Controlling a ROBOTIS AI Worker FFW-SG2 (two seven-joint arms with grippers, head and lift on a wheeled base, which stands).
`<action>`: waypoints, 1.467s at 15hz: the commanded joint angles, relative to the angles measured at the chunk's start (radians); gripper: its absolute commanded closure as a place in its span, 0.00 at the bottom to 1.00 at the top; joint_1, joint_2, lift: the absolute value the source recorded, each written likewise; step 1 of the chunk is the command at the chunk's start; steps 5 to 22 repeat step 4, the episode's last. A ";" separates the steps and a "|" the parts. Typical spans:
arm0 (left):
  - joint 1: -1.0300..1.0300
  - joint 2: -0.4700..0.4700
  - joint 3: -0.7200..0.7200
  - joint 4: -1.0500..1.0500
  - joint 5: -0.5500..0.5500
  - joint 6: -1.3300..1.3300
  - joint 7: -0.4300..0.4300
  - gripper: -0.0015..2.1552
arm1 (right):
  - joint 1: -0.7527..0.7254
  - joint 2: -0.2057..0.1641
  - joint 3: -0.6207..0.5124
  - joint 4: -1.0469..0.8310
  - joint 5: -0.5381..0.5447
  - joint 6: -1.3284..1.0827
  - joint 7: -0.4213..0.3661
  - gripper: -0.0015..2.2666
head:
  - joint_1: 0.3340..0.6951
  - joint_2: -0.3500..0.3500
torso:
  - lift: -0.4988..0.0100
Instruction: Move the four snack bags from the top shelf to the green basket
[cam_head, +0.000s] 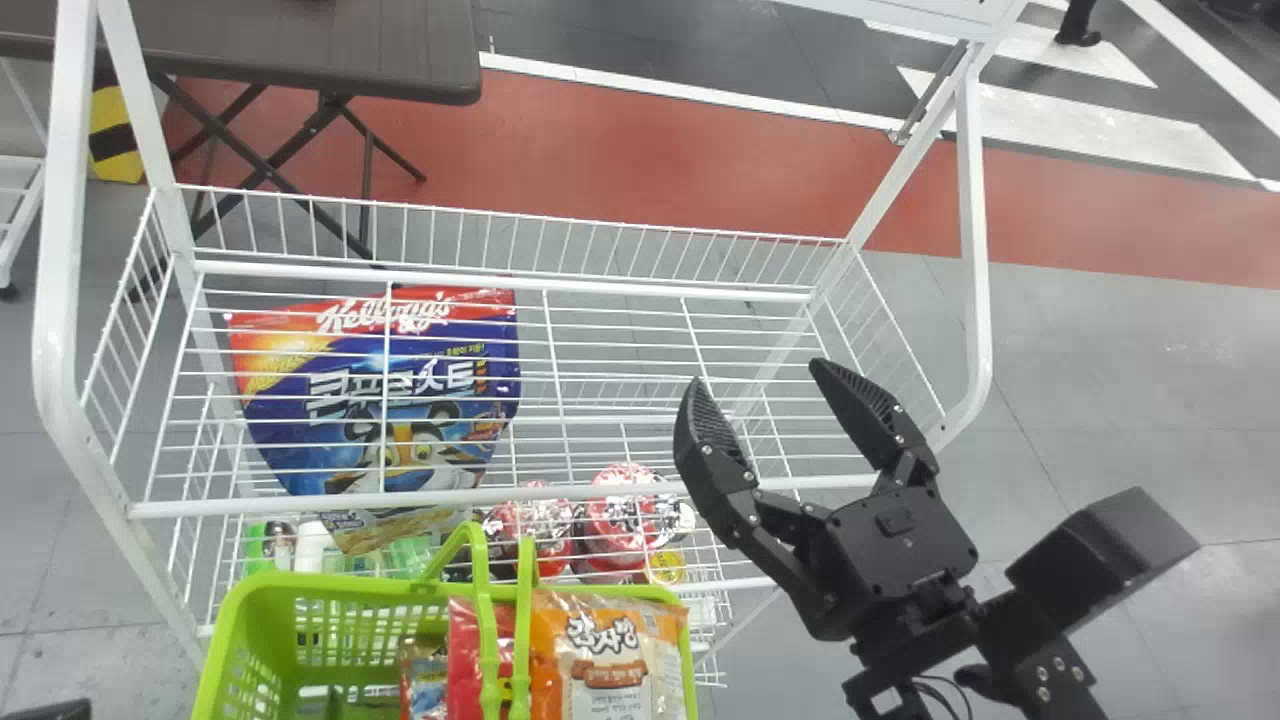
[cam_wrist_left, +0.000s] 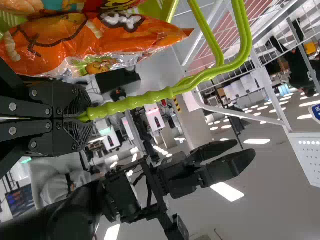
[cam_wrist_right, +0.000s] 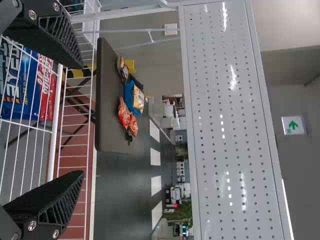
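Closest to me, the green basket (cam_head: 385, 583) sits at the bottom of my head view, in front of the rack, and I have my left pincer (cam_wrist_left: 85, 117) clamped on its handle (cam_wrist_left: 150, 99), the two halves together around the green grip. The snack bags I can make out are inside the basket: an orange bag (cam_head: 612, 665) with a clear window toward its right side, a red bag (cam_head: 468, 650) just beside it on the left, and a smaller, partly hidden bag (cam_head: 425, 690) left of that; I can't tell from here whether that makes all four. My right pincer (cam_head: 758, 375) hangs near the right end of the rack, its halves spread well apart with nothing between them. In front of it runs the white wire top shelf (cam_head: 545, 275). Down through its wires I see a big blue-and-red cereal bag (cam_head: 390, 400) toward the left, and lower still some round red containers (cam_head: 625, 510) with a yellow-topped one (cam_head: 666, 567) beside them. A white perforated panel (cam_wrist_right: 230, 120) belongs to the rack too. Past the rack stands a dark brown counter (cam_wrist_right: 107, 100) on folding legs, carrying some orange-red packets (cam_wrist_right: 124, 114) and a blue one (cam_wrist_right: 131, 95). A red band of floor (cam_head: 620, 165) runs behind the rack, and farther off a green arrow sign (cam_wrist_right: 293, 125) is up on the wall.
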 joint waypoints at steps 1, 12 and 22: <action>0.008 0.000 -0.002 0.000 0.000 -0.008 -0.002 0.59 | 0.006 0.004 0.002 -0.001 0.000 -0.012 -0.009 0.03 | 1.00 0.00 | 0.98; 0.015 0.000 -0.005 -0.003 0.000 -0.008 -0.007 0.59 | 0.012 0.004 0.000 0.002 0.000 -0.034 -0.016 0.03 | 1.00 0.00 | 0.98; 0.015 0.000 -0.005 -0.003 0.000 -0.008 -0.007 0.59 | 0.012 0.004 0.000 0.002 0.000 -0.034 -0.016 0.03 | 1.00 0.00 | 0.98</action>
